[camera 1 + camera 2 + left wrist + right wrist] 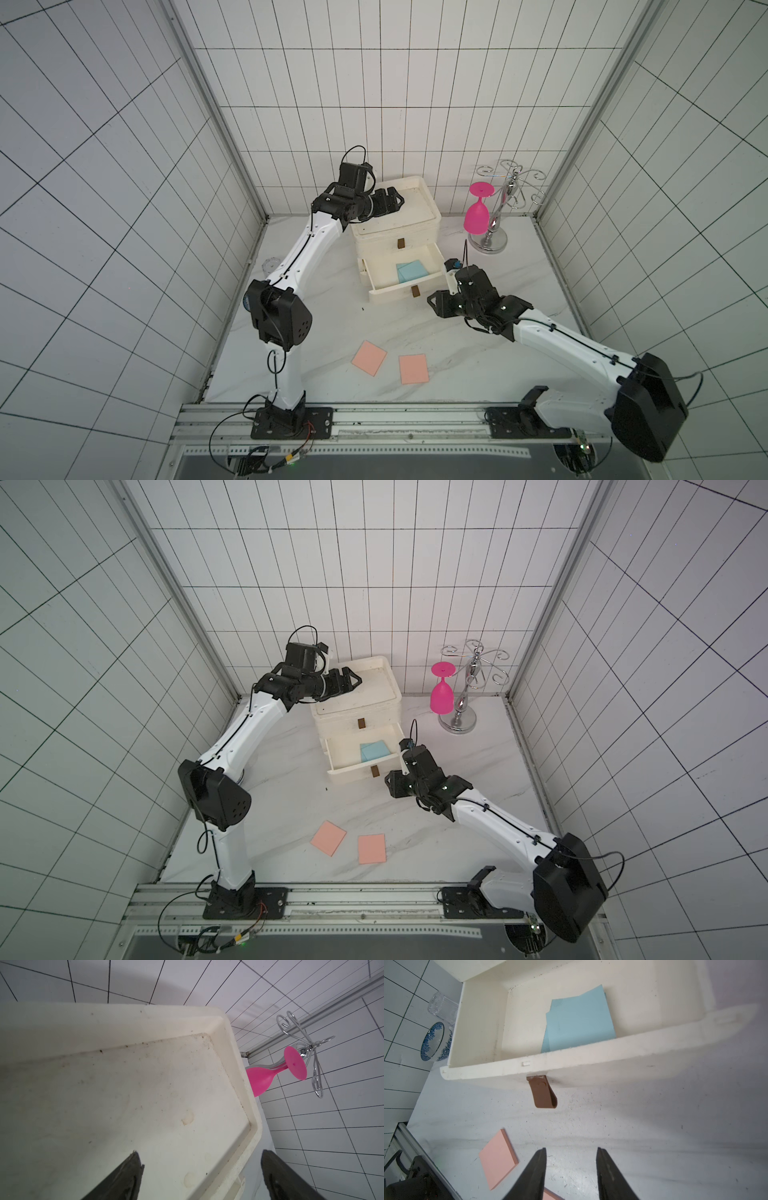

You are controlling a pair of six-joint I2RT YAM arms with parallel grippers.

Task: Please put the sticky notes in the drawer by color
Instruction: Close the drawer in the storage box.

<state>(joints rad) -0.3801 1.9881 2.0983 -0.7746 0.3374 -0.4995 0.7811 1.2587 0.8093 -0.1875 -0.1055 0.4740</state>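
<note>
The cream-white drawer chest [415,226] [376,706] stands at the back of the table. Its drawer below the top one is pulled out, and two light blue sticky notes [411,271] [581,1022] lie overlapping inside it. Two salmon pink sticky notes [369,357] [413,368] lie flat near the table's front. My left gripper [400,200] [199,1155] hangs open over the lid's left side, its jaws above the lid's top. My right gripper [434,305] [571,1151] is open and empty, just off the pulled-out drawer's front right, facing its brown tab handle [543,1093].
An upside-down pink goblet [476,214] hangs on a chrome rack [496,232] at the back right. A clear glass jar [442,1007] and a blue-patterned bowl [432,1041] sit left of the chest by the wall. Tiled walls enclose three sides.
</note>
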